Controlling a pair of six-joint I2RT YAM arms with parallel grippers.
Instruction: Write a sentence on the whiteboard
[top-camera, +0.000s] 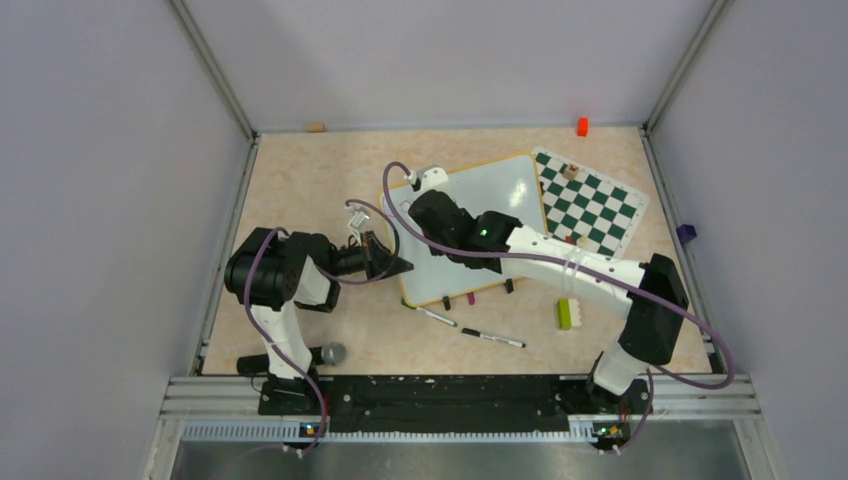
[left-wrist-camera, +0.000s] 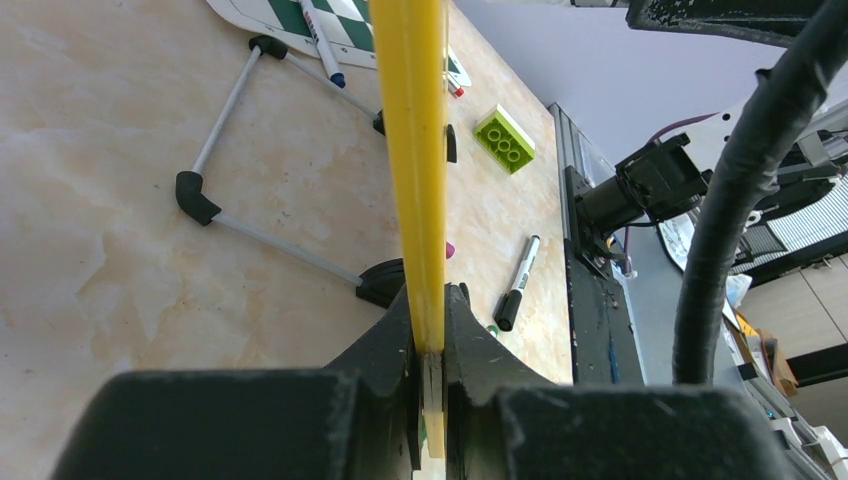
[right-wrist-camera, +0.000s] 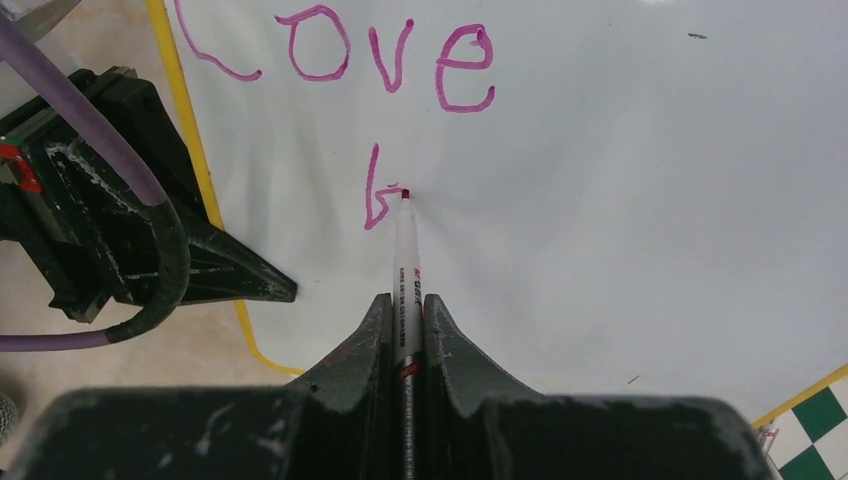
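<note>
The whiteboard (top-camera: 500, 195) lies tilted on the table; its white face fills the right wrist view (right-wrist-camera: 620, 200). My left gripper (top-camera: 400, 265) is shut on its yellow frame edge (left-wrist-camera: 415, 180) at the board's left side. My right gripper (right-wrist-camera: 405, 310) is shut on a white marker (right-wrist-camera: 405, 260) whose tip touches the board. The sentence (right-wrist-camera: 390, 60) reads "Love" in purple-magenta, with a "b" below it at the marker tip. In the top view my right gripper (top-camera: 425, 210) is over the board's left part and hides the writing.
A green-and-white chess mat (top-camera: 590, 200) lies right of the board. Two markers (top-camera: 492, 338) and a green brick (top-camera: 565, 313) lie near the front. An orange block (top-camera: 582, 126) sits at the back wall, a microphone with a grey head (top-camera: 333, 352) by the left base.
</note>
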